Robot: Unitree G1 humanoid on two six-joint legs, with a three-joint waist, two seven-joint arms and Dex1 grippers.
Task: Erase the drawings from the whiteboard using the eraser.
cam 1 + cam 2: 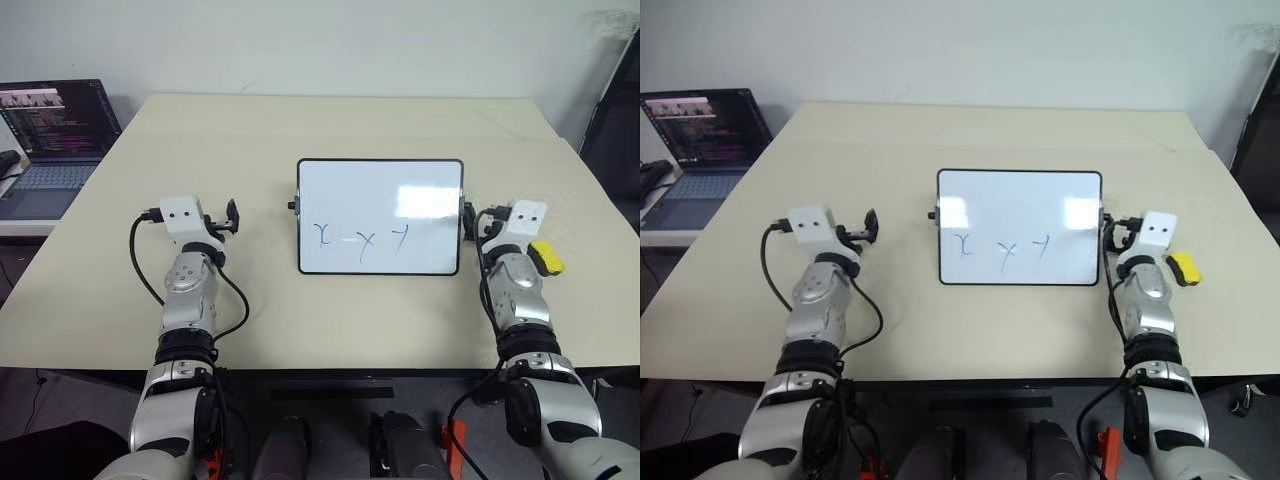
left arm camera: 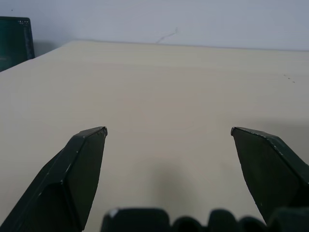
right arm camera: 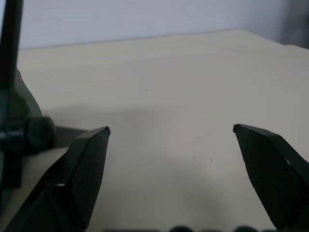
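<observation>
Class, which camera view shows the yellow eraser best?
The right eye view: the eraser lies whole on the table beside the right arm. The left eye view shows it partly behind that arm. Neither wrist view helps with it.

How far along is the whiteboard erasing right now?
Nothing is done: the drawings are intact on the whiteboard. Nothing is in hand: left hand and right hand are open and empty. The eraser lies on the table, still to be picked up.
</observation>
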